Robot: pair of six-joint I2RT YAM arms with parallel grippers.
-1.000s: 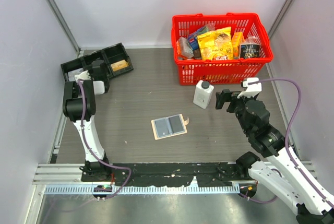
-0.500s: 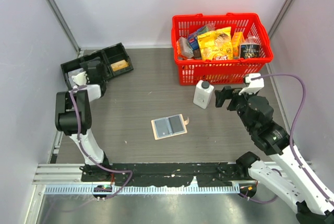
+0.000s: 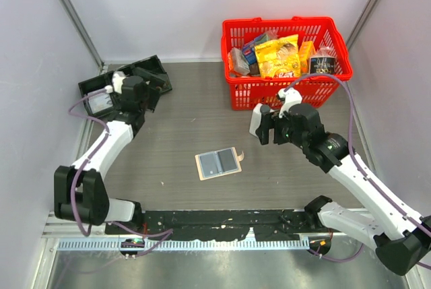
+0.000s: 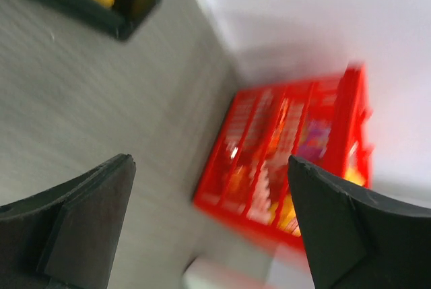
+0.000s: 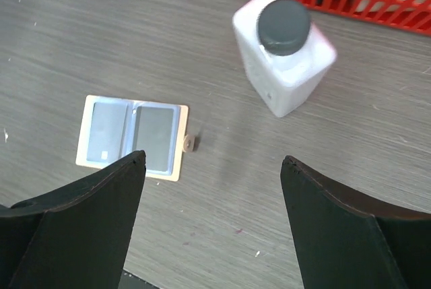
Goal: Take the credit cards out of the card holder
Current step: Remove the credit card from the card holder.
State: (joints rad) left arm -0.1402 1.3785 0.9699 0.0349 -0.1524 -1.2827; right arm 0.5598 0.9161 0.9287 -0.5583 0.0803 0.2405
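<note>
The card holder (image 3: pixel 218 163) lies open and flat near the middle of the surface (image 3: pixel 182 120), a little toward the near edge, and nothing touches it. In the right wrist view, it (image 5: pixel 131 137) shows two grey-blue panels side by side. Whether these are cards or bare pockets cannot be told. Its small tan tab (image 5: pixel 190 143) sticks out at one side.

The right claw (image 5: pixel 212 161) hangs spread wide above the surface, gripping nothing. From above, it (image 3: pixel 268 127) covers most of a white bottle (image 3: pixel 254 124), which the wrist view shows standing upright with a dark cap (image 5: pixel 284 26).

The left claw (image 3: pixel 158 90) is also spread and empty, over the far left corner, where the arm hides part of a black tray (image 3: pixel 87 90). Its wrist view is blurred, with the red basket (image 4: pixel 283 154) smeared and the tray (image 4: pixel 121 6) cut off at the frame's top. The basket (image 3: pixel 286 90) sits by the far right corner, its packets too small to read.
</note>
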